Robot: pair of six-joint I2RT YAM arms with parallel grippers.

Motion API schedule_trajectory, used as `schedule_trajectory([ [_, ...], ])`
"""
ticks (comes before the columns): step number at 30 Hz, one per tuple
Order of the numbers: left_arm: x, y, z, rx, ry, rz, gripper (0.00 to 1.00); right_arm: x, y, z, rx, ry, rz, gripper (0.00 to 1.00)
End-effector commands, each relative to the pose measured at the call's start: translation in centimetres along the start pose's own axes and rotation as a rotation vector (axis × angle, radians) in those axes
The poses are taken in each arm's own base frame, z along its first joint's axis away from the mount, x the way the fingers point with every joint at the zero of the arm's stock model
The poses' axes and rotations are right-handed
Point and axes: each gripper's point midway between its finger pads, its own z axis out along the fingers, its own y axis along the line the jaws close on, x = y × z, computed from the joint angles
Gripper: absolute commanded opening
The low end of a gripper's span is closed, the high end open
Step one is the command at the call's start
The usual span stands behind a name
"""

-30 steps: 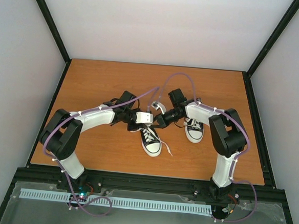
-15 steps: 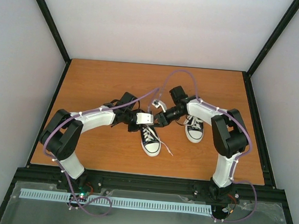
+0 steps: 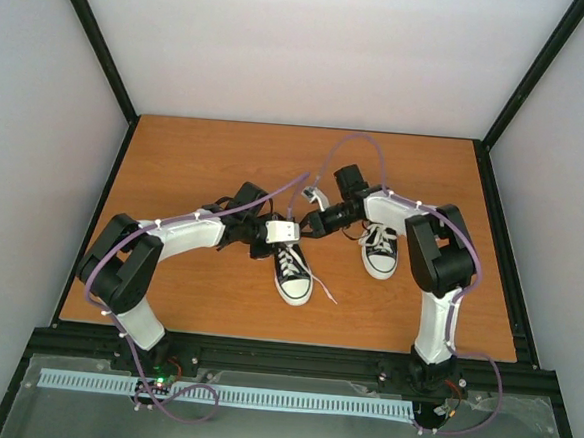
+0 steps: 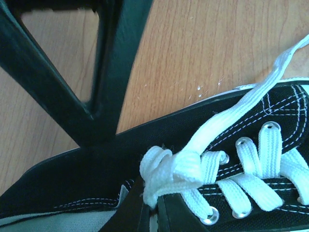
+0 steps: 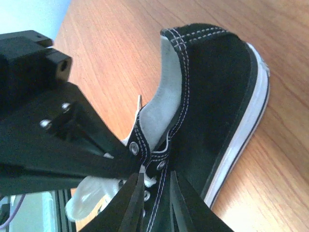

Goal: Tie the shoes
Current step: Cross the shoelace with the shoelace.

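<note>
**A:** Where was everything?

**B:** One black sneaker [image 3: 294,276] lay mid-counter [image 3: 196,162], and its twin [image 3: 379,253] lay near it on the right.

**A:** And the pincers?

**B:** My left pincer [image 4: 96,137] was closed tight at the middle sneaker's collar, near the lace knot [image 4: 169,169]. My right pincer [image 5: 157,203] stood narrow astride the eyelet edge, and I couldn't tell whether it gripped.

Wood-grain table [image 3: 176,161] with two black shoes, centre shoe [image 3: 294,277] and right shoe [image 3: 380,257], toes toward near edge.
</note>
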Motion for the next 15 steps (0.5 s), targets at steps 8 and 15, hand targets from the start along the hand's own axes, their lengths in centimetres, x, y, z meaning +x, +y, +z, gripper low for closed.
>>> schedule_trajectory([
  [8, -0.8, 1.2, -0.6, -0.056, -0.020, 0.001, 0.01, 0.9, 2.0, 2.7, -0.145, 0.060, -0.052, 0.16],
  [15, -0.9, 1.4, -0.6, -0.066, -0.023, -0.009, 0.03, 1.9, 2.6, 3.0, -0.185, 0.083, -0.044, 0.15],
])
